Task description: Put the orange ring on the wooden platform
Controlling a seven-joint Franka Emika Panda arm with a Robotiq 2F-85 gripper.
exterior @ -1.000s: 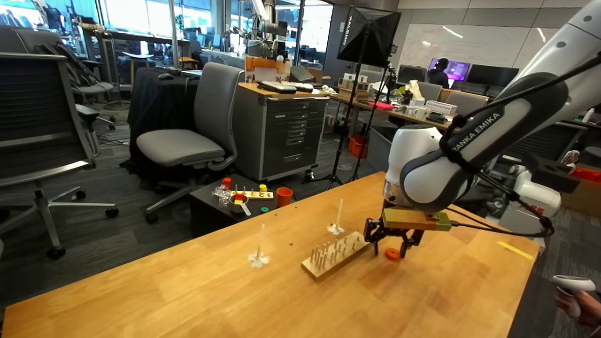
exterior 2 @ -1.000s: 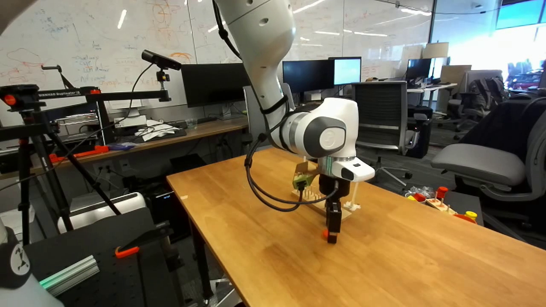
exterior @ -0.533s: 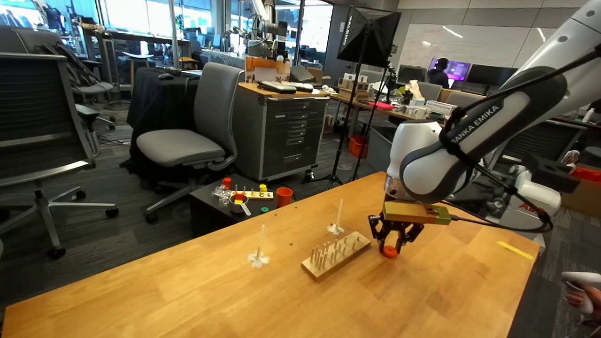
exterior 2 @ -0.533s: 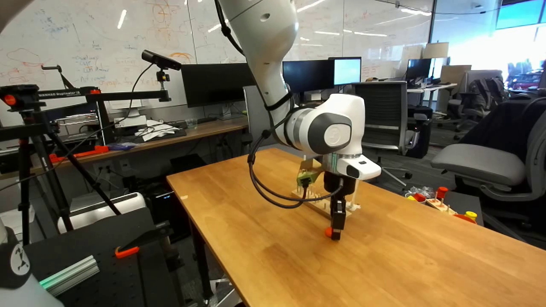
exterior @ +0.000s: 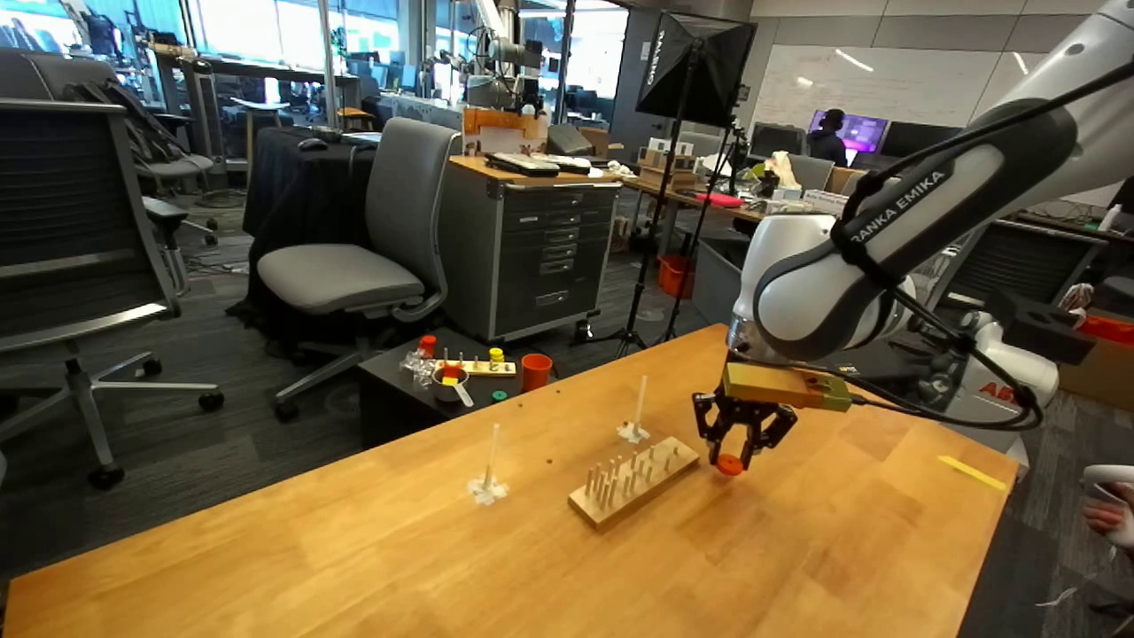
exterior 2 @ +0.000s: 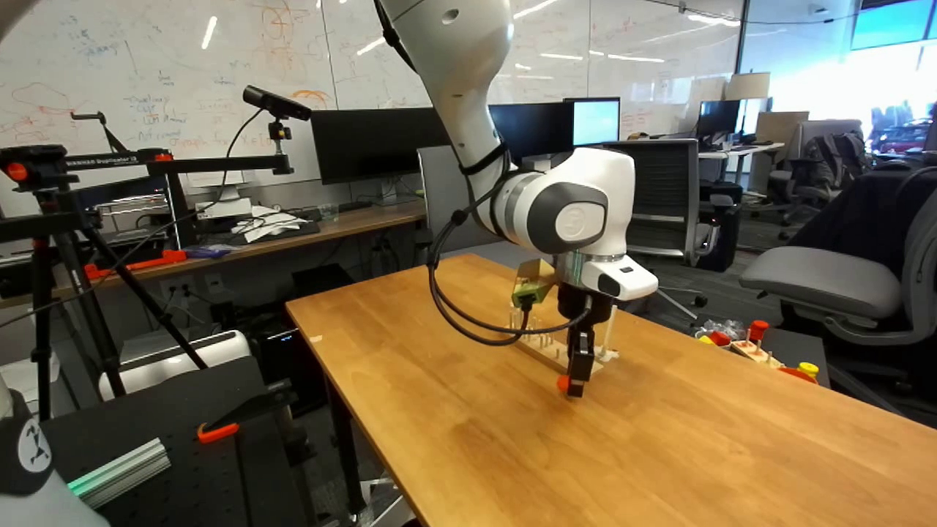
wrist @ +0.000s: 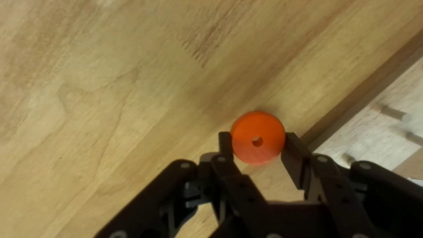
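The orange ring, a small flat disc with a hole, is pinched at its edges between the two black fingertips of my gripper. In an exterior view the ring appears slightly above the table, with the gripper pointing down. Seen side-on, the ring is partly hidden by a finger. Close beside it lies the wooden platform, a light slab with many thin upright pegs. A corner of that platform and a few pegs show at the right of the wrist view, past the right finger.
Two thin pale upright stands, a nearer stand and a farther stand, are fixed to the table beyond the platform. A black side table bears another pegged board and an orange cup. Yellow tape marks the table near its edge.
The jaws have gone from open around the ring to closed on it. Since then, gripper and ring have risen a little and shifted slightly toward the platform, which has stayed still.
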